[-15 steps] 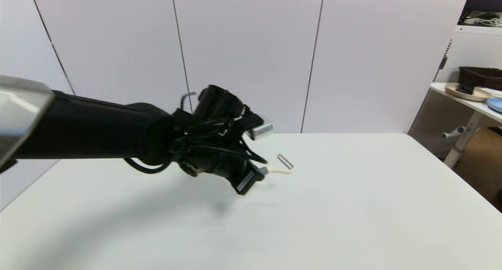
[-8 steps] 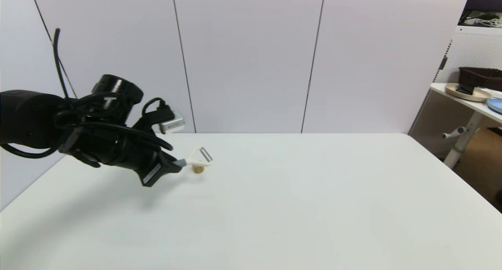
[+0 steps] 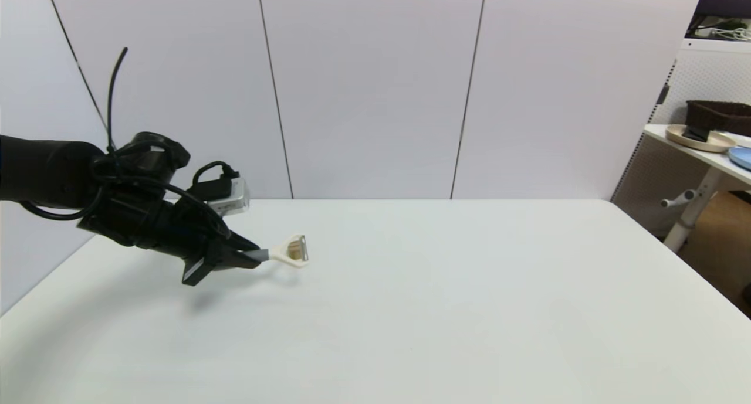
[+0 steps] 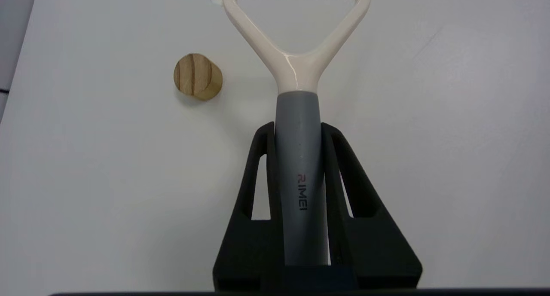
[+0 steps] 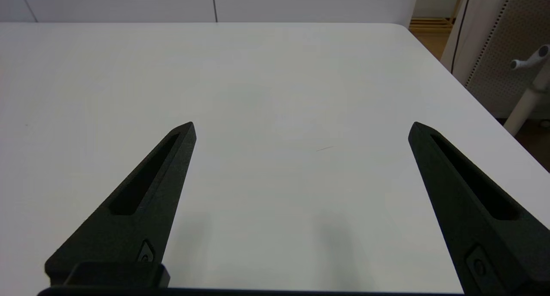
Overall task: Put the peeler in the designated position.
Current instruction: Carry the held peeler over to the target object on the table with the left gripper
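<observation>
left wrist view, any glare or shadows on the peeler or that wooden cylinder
Left wrist view: a bright glare streak on the peeler where its cream fork meets the grey handle; the wooden cylinder casts a soft shadow on the table. Head view: a diffuse shadow lies on the table under the left gripper.

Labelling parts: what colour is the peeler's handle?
Grey; the peeler handle shows best in the left wrist view.

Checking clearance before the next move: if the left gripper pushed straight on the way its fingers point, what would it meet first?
Probably the white tabletop. The left gripper, shut on the grey-handled, cream-headed peeler, points past the small tan wooden cylinder, which sits beside that line; depth is unclear.
</observation>
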Robot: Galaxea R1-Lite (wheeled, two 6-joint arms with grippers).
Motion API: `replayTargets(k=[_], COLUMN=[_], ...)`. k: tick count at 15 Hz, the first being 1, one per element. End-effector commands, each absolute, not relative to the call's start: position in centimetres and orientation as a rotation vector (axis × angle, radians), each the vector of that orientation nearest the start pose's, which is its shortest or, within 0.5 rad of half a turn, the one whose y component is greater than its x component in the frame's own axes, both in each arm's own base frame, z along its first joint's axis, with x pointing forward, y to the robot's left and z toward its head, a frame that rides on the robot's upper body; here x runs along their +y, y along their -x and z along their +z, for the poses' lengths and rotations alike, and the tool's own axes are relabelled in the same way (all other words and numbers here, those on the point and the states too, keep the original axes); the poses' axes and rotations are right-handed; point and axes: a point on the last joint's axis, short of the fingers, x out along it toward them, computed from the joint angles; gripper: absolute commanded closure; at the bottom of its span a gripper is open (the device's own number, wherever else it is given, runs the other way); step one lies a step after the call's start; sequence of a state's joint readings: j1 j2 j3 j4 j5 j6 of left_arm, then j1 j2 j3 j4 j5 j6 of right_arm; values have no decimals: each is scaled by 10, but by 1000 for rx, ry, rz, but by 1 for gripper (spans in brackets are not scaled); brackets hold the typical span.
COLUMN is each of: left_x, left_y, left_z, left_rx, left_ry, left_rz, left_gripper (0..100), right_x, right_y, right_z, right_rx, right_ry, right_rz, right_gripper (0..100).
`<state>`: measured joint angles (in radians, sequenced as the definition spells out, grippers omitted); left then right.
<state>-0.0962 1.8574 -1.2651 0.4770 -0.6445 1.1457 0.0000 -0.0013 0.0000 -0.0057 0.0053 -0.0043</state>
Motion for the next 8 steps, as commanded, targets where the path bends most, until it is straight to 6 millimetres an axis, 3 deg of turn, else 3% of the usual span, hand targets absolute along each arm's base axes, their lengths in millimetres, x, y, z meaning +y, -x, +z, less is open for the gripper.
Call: replayTargets(k=[1,8], left_x=[-52,-72], left_y=[-344,-371], left_z=[134,110], left_rx=[540,583], left_ry=[-682,-697], left_rz=[-1257,-1370], left_gripper=[100,100], right_x=[0,0], right_y=[23,23], right_z=[76,76], right_rx=[-8,-8], right_ry=[5,5], right_rz=[6,6], right_gripper=[0,0])
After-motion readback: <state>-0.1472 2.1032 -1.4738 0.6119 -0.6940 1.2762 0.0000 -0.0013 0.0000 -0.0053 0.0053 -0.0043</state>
